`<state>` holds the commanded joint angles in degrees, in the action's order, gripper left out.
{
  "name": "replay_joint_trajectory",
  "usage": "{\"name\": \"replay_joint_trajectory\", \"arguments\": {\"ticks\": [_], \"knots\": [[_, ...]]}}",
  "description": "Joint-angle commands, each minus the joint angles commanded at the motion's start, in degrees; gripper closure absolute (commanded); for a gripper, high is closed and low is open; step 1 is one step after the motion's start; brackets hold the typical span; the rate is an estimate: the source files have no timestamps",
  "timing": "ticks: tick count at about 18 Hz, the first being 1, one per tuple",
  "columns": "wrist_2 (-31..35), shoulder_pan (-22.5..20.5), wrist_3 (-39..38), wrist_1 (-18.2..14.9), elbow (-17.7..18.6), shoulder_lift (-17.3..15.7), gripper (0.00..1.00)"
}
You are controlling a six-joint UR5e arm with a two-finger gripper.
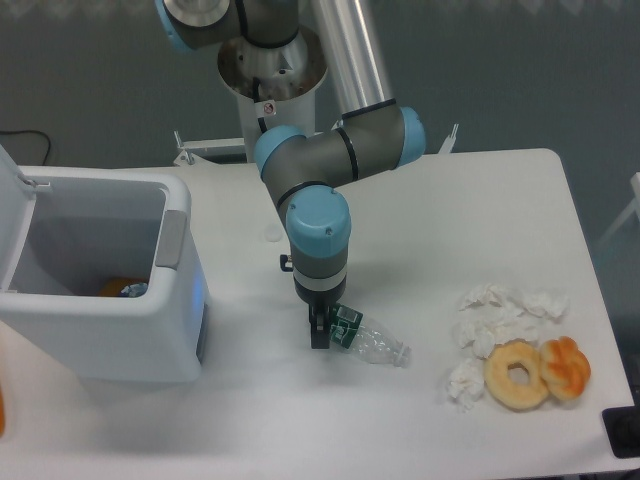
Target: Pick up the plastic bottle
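Gripper (320,335) is reaching straight down onto the labelled end of the plastic bottle (368,342), which is lying on its side on the white table (480,210). Whether its fingers are clamping yet, I cannot tell. Lifting is not yet done.

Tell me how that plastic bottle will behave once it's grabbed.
The plastic bottle looks clear and empty, so probably light. Its thin walls may crumple under the fingers. It lies on its side on the table, so a nudge might roll it.
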<state>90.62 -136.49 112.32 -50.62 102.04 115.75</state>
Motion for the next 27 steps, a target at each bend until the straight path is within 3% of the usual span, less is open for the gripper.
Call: {"name": "replay_joint_trajectory", "arguments": {"ticks": [11,18,22,27], "knots": [[0.26,0.0,-1.05,0.0,0.09,0.26,0.01],[0.35,0.0,-2.02,0.0,-0.09,0.26,0.08],[0.26,0.09,-5.18,0.0,-0.09,0.35,0.18],[0.26,0.44,-6.5,0.0,-0.26,0.35,0.18]]}}
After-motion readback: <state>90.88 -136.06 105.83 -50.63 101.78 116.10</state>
